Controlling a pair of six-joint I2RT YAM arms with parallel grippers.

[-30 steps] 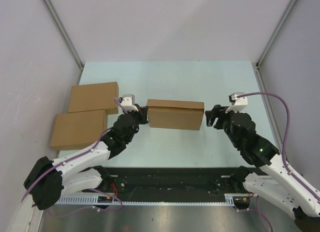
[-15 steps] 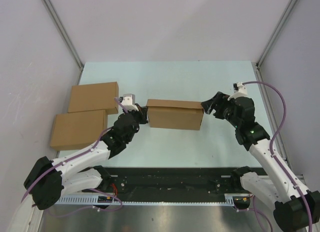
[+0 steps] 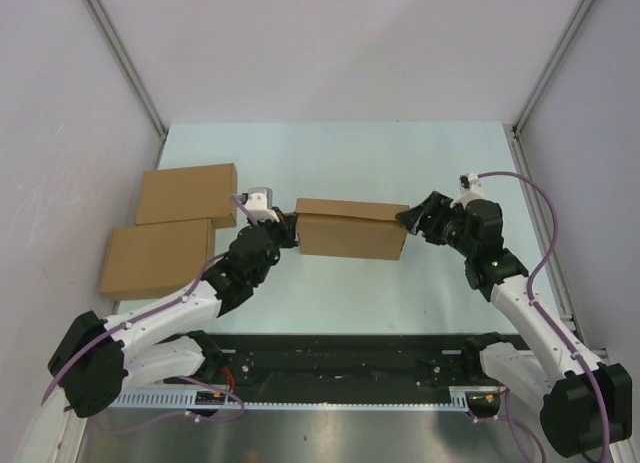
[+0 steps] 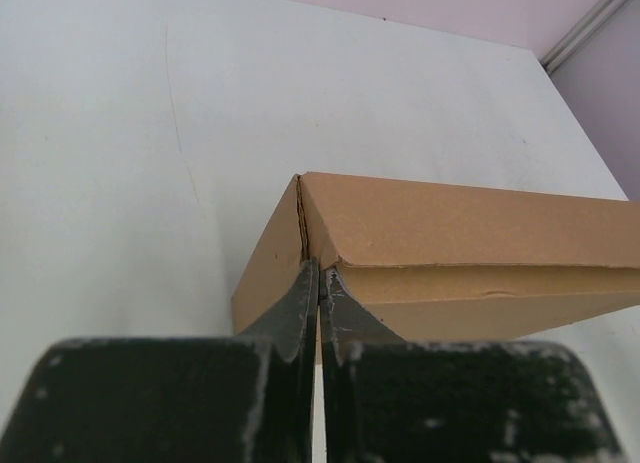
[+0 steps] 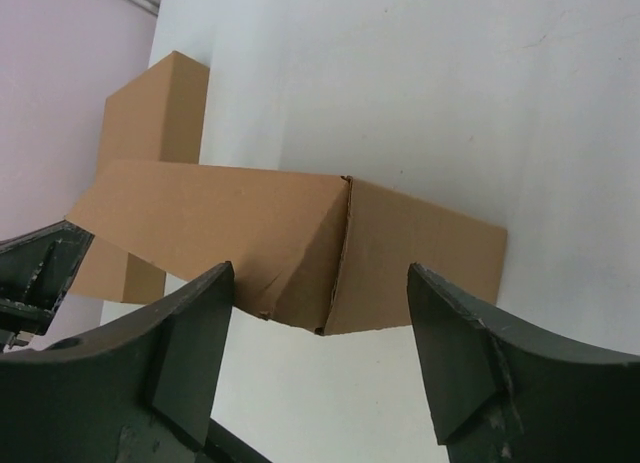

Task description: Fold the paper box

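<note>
Left gripper (image 4: 318, 281): clenched shut, tips meeting the left-end corner of the paper box (image 3: 352, 229).
Right gripper (image 5: 320, 278): jaws spread wide, empty, the box's right end just ahead between them.
Box position: lid not fully shut, on the table (image 3: 400, 153), spanning between both grippers.

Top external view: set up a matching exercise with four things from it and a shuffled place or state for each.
Things:
1. paper box
2. left gripper
3. right gripper
4. two closed cardboard boxes

Places or states:
A. open, at the paper box's right end
B. left edge of the table
C. shut, at the paper box's left end
D. middle, between both grippers

Pairs: 1-D, 2-C, 3-A, 4-B
</note>
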